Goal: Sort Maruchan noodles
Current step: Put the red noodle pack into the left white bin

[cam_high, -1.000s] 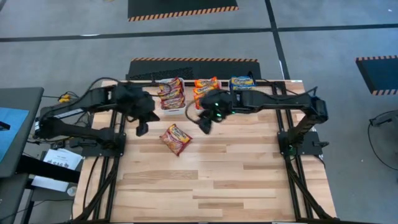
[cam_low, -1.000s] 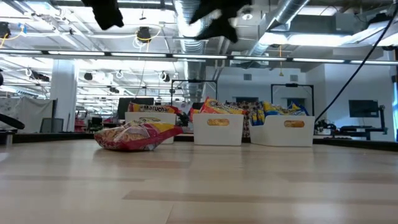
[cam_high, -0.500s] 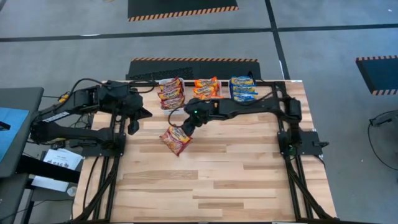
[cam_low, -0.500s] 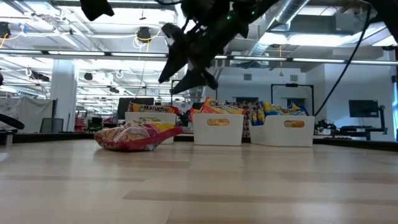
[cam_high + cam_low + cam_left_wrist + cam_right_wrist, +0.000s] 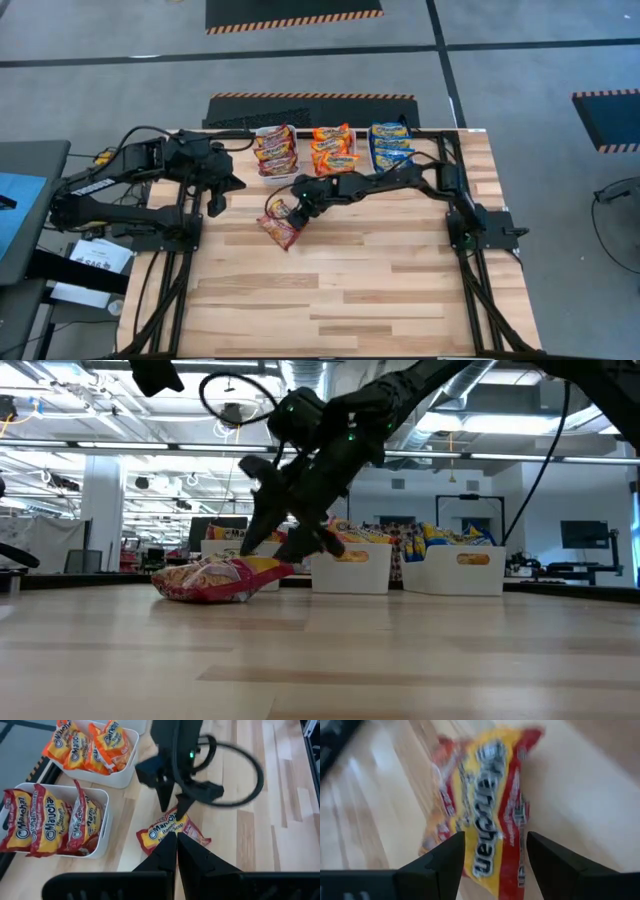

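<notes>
High view: the right gripper (image 5: 291,208) reaches over a lone maroon packet (image 5: 281,229) lying flat on the wooden surface (image 5: 400,280), just in front of three white bins (image 5: 277,176) stocked with noodles: maroon, orange (image 5: 333,148) and blue (image 5: 390,143); the left gripper (image 5: 214,203) waits to the side, above the surface's left part.

Low view: the right arm's jaws hang apart just above the packet's far end; the packet (image 5: 215,580) rests puffed and crinkled on the surface, bins in a row behind it.

Left wrist view: the left arm's jaws are together; beyond them the packet (image 5: 172,833) reads "Maruchan Ramen Noodle Soup", and the same brand shows on the maroon packs (image 5: 47,822) standing in the nearer bin and the orange packs (image 5: 92,745) in the next.

Right wrist view: the right arm's jaws stand wide, straddling the packet (image 5: 487,830) with nothing between them yet; yellow panel, red border, brand name readable.

The packet looks light, its film slick and loose around a brittle noodle block; a grip across the block's narrow width likely holds better than one on the crimped seam, and a hard squeeze could crack the contents.
</notes>
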Tool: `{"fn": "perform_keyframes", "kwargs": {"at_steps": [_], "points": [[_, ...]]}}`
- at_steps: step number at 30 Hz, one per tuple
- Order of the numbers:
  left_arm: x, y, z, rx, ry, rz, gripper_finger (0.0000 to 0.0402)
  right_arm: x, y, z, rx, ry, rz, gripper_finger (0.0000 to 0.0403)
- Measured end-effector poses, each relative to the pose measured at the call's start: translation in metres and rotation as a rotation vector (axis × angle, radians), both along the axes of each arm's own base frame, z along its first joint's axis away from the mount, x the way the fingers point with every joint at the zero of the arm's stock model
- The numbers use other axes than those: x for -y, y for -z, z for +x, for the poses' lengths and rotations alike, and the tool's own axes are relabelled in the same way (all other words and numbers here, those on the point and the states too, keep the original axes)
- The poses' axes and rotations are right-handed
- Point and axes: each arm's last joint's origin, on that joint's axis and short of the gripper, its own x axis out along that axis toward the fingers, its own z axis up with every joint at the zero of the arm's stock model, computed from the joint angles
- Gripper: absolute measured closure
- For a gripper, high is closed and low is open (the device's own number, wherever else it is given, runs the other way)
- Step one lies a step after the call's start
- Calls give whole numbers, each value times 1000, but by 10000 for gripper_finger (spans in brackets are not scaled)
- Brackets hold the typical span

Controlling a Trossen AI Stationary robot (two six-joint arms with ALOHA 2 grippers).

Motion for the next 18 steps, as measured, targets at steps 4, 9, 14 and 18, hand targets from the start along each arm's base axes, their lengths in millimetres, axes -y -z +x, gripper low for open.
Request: {"fn": "perform_keyframes", "kwargs": {"at_steps": [4, 9, 14, 18], "points": [[0, 0, 0, -1, -1, -2, 401, -5, 15, 2, -33, 4, 26, 164], [0, 2, -1, -18, -1, -7, 401, -5, 23, 4, -45, 14, 52, 166], [0, 2, -1, -28, -1, -9, 401, -5, 23, 4, -46, 27, 63, 224], [0, 2, -1, -28, -1, -9, 401, -6, 23, 4, -48, 33, 94, 320]]}}
